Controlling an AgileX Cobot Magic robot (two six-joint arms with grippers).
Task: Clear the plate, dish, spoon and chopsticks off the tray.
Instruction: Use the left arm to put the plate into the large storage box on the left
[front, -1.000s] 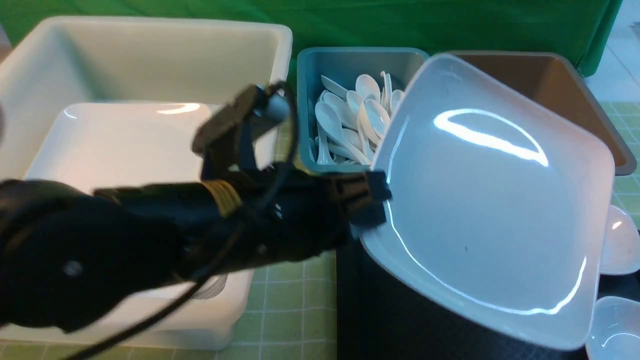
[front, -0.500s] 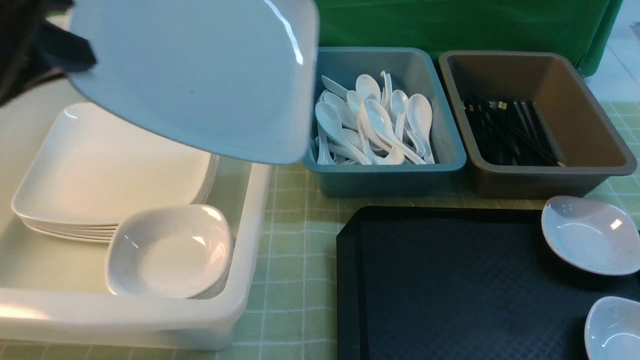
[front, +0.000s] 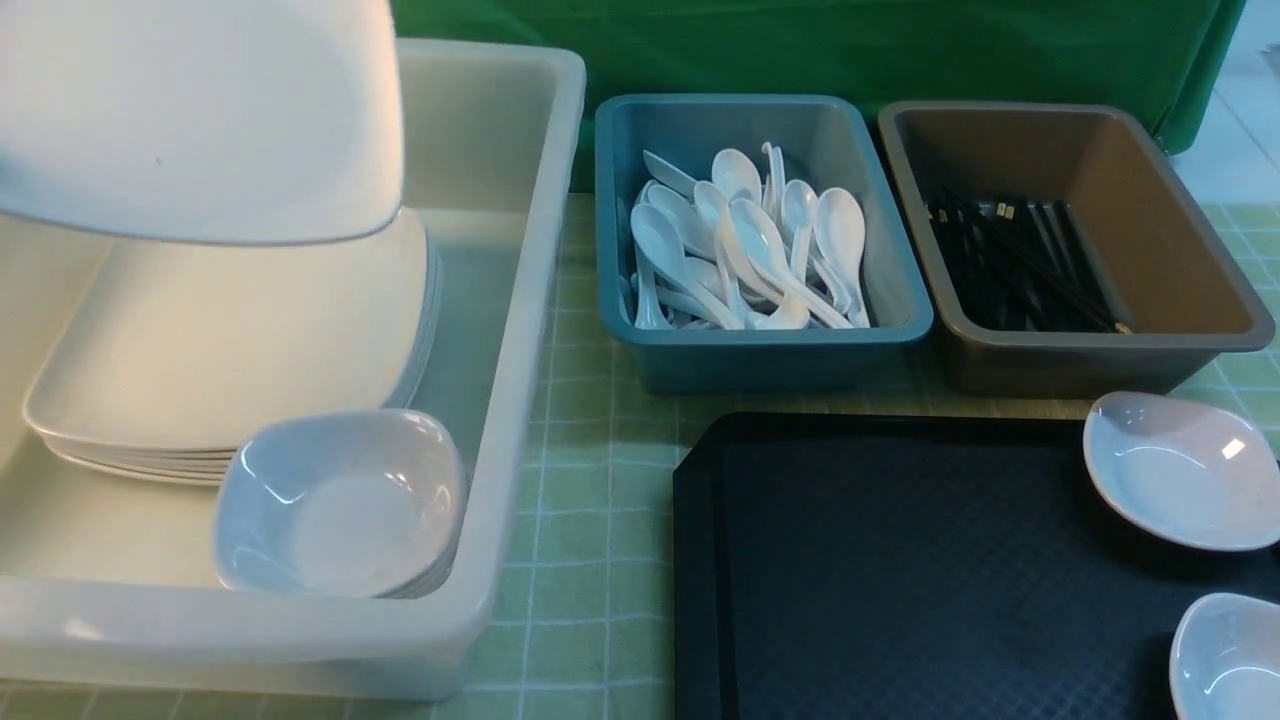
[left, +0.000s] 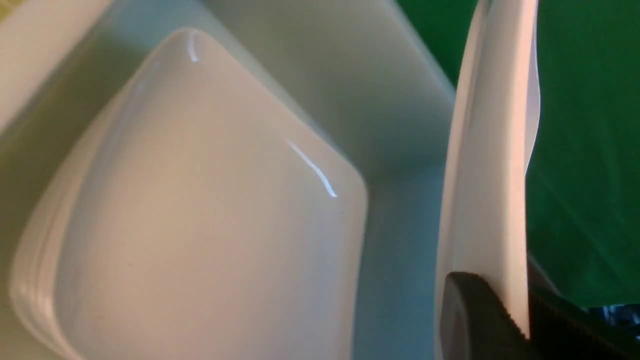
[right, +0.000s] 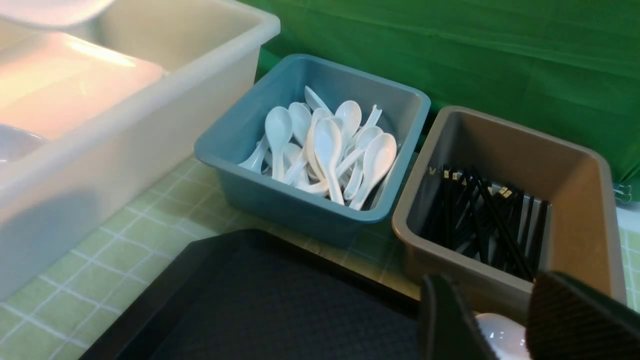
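Front view came first: nearest, at the lower right of the frame, the tray (front: 900, 580) was seen bare but for two small dishes (front: 1180, 470) cut off by the right edge. At the lower left, the white tub (front: 520, 330) was found to hold a stack of small dishes (front: 340, 500) and, behind it, a stack of plates (front: 230, 350). At the upper left, the plate (front: 200, 120) was held raised above that stack. In the left wrist view its rim was seen pinched between the jaws of the left gripper (left: 517, 315). The right gripper (right: 500, 320) was seen with jaws apart and nothing gripped. Farthest, white spoons (front: 740, 250) were seen in the teal tub (front: 760, 335) and black chopsticks (front: 1020, 265) in the brown tub (front: 1100, 345). The stowing of the plate was judged to be the step in hand. Lowering and levelling onto the stack before release would be called for, and the dishes would be left to follow.
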